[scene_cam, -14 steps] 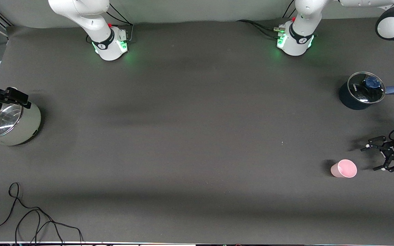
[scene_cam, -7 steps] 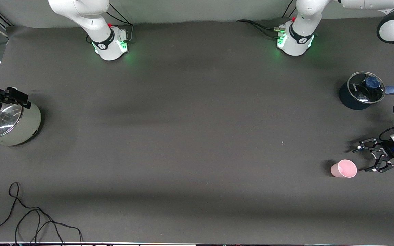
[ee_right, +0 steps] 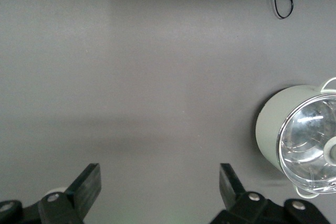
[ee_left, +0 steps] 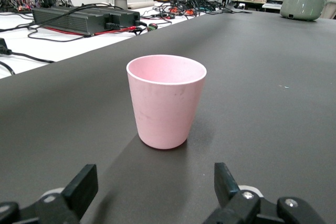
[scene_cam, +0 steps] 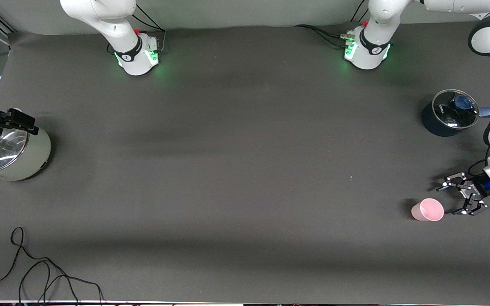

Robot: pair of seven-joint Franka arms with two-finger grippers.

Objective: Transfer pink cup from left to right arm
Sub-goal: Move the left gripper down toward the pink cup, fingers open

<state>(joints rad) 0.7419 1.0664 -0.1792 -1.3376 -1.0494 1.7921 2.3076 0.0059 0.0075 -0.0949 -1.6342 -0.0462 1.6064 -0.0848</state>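
The pink cup (scene_cam: 428, 209) stands upright on the dark table near the left arm's end, its mouth up. My left gripper (scene_cam: 449, 199) is low by the table right beside the cup, open, its fingers pointing at the cup with a short gap between them and it. In the left wrist view the pink cup (ee_left: 165, 100) stands just ahead of the open left gripper (ee_left: 156, 184), with nothing between the fingers. My right gripper (scene_cam: 24, 121) waits in the air over bare table beside the pale green pot, open and empty, as the right wrist view shows (ee_right: 160, 182).
A pale green pot with a glass lid (scene_cam: 24, 157) sits at the right arm's end of the table. A dark blue pot with a glass lid (scene_cam: 449, 112) stands farther from the front camera than the cup. A black cable (scene_cam: 36, 276) lies near the front edge.
My left gripper has moved closer to the pink cup, still open. The cup and the right arm have not moved.
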